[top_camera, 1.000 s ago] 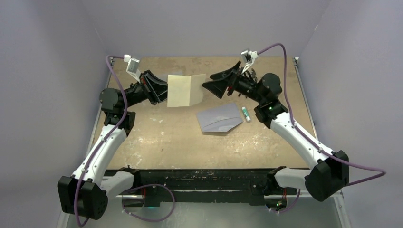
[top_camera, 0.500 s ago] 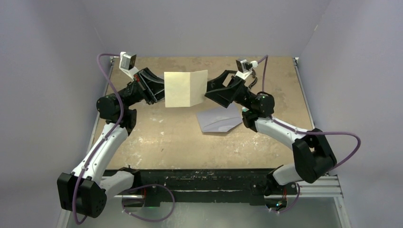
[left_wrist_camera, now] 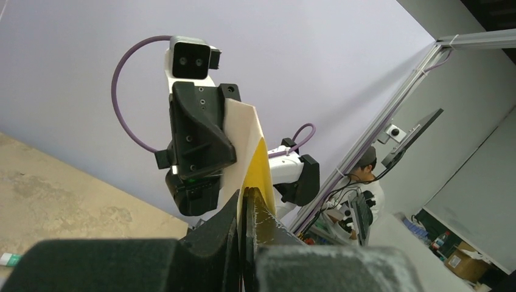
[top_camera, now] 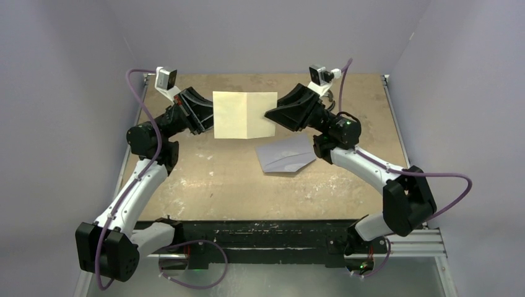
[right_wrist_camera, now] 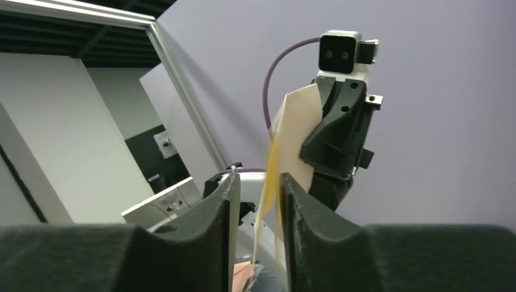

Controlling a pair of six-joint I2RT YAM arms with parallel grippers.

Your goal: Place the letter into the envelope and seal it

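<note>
The cream letter [top_camera: 244, 115] hangs in the air above the back of the table, nearly flat, with its centre crease upright. My left gripper [top_camera: 210, 117] is shut on its left edge; in the left wrist view the pads [left_wrist_camera: 245, 198] pinch the yellowish sheet [left_wrist_camera: 255, 164]. My right gripper [top_camera: 270, 116] stands at the right edge. In the right wrist view the letter [right_wrist_camera: 292, 134] passes between its fingers [right_wrist_camera: 258, 182], which still show a gap, and lies close to the right finger. The grey-lavender envelope [top_camera: 286, 154] lies flat on the table below, flap pointing to the front.
The worn brown table [top_camera: 204, 179] is walled by lavender panels at the back and sides. A small white-and-green tube [left_wrist_camera: 9, 260] lies on the table at the edge of the left wrist view. Both forearms reach inward over the back half.
My right gripper has swung in to the letter's right edge and narrowed its jaws around it. The letter has flattened out and risen slightly. The left grip is unchanged.
</note>
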